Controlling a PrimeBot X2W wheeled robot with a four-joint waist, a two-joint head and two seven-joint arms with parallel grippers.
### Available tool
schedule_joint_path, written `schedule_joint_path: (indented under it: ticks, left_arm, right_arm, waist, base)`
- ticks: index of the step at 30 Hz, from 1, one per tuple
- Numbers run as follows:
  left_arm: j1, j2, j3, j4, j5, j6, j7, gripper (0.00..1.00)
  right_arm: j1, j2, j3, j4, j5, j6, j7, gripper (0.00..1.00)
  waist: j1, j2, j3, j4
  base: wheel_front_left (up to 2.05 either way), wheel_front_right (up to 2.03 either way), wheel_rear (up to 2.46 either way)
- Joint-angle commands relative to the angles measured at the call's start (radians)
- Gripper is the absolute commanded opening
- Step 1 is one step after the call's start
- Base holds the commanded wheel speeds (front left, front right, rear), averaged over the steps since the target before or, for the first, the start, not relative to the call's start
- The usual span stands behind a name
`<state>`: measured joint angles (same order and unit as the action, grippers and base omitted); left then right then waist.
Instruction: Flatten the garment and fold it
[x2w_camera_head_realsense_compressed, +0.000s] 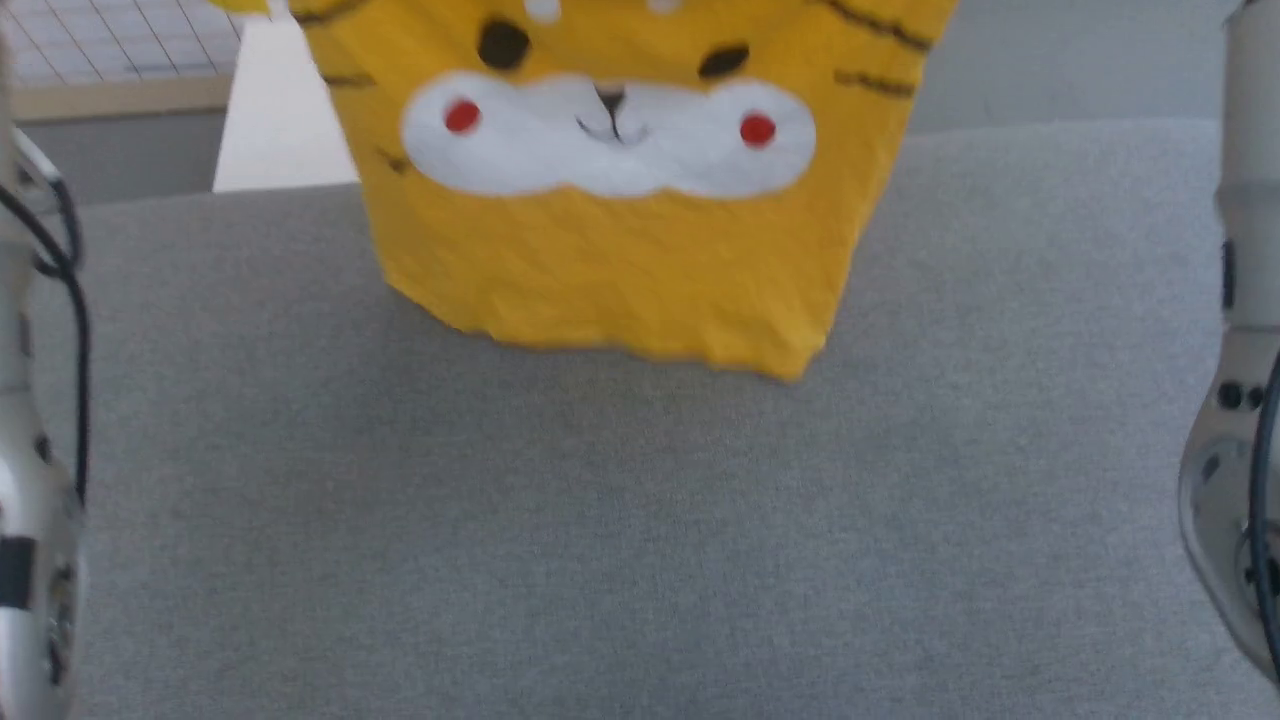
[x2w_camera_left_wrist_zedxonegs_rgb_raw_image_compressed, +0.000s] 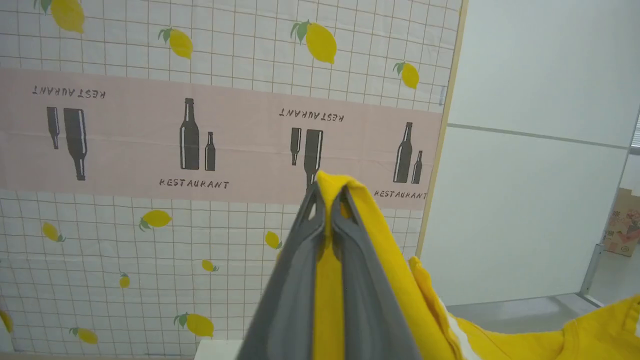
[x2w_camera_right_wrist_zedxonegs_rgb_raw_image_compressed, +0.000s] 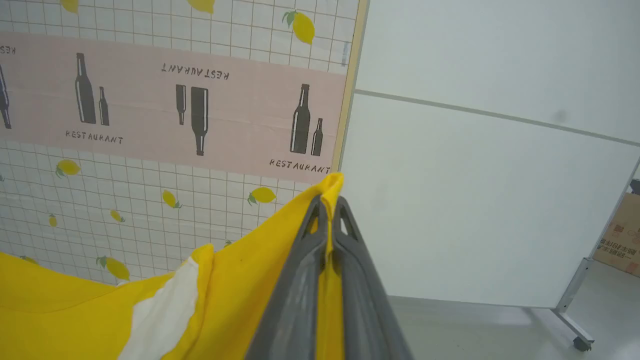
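above the grey table (x2w_camera_head_realsense_compressed: 640, 520) my garment (x2w_camera_head_realsense_compressed: 620, 260) hangs with its length running up and down, hem lowest, printed face upright toward me. my left gripper (x2w_camera_left_wrist_zedxonegs_rgb_raw_image_compressed: 327, 200) and right gripper (x2w_camera_right_wrist_zedxonegs_rgb_raw_image_compressed: 329, 207) each pinch a fold of its yellow upper edge. beyond hangs a lemon-print backdrop (x2w_camera_left_wrist_zedxonegs_rgb_raw_image_compressed: 150, 250).

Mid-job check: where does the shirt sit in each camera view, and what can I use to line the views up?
Head view: shirt hangs at top centre, above the grey table.
Left wrist view: pinched in the left gripper at centre, trailing to lower right.
Right wrist view: pinched in the right gripper at centre, spreading to lower left.
Shared landmark: grid screen, top left in head view, left side in both wrist views.
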<state>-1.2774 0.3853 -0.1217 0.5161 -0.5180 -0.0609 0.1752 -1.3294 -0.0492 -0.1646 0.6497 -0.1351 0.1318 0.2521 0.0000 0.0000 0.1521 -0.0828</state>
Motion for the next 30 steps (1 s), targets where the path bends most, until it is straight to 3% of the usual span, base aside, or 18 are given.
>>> schedule_joint_path:
  ticks: [1,10,13,24,30]
  left_arm:
    - [-0.055,0.014,0.018,-0.008,-0.005,-0.001,-0.036,0.0]
    - [-0.236,0.013,0.059,0.002,-0.033,-0.032,-0.204,0.0]
    - [-0.285,0.011,0.059,0.022,-0.048,-0.051,-0.295,0.0]
    - [-0.31,0.045,0.04,0.087,-0.11,-0.068,-0.387,0.0]
    - [-0.236,0.079,-0.049,0.055,-0.186,-0.069,-0.407,0.0]
  right_arm:
    - [-0.051,-0.001,-0.002,-0.022,-0.03,-0.001,-0.033,0.0]
    - [-0.23,-0.001,0.011,-0.09,-0.181,-0.001,-0.176,0.0]
    - [-0.268,-0.001,0.048,-0.105,-0.283,-0.001,-0.237,0.0]
    - [-0.316,-0.001,0.079,-0.128,-0.409,-0.001,-0.269,0.0]
    - [-0.25,-0.001,0.083,-0.115,-0.433,-0.001,-0.29,0.0]
  waist:
    - [0.0,0.0,0.126,-0.017]
    - [0.0,0.0,0.326,-0.001]
    - [0.0,0.0,0.383,0.015]
    - [0.0,0.0,0.497,0.058]
    - [0.0,0.0,0.526,0.08]
  base:
    - [0.0,0.0,0.0]
    - [0.0,0.0,0.0]
    - [0.0,0.0,0.0]
    - [0.0,0.0,0.0]
    - [0.0,0.0,0.0]
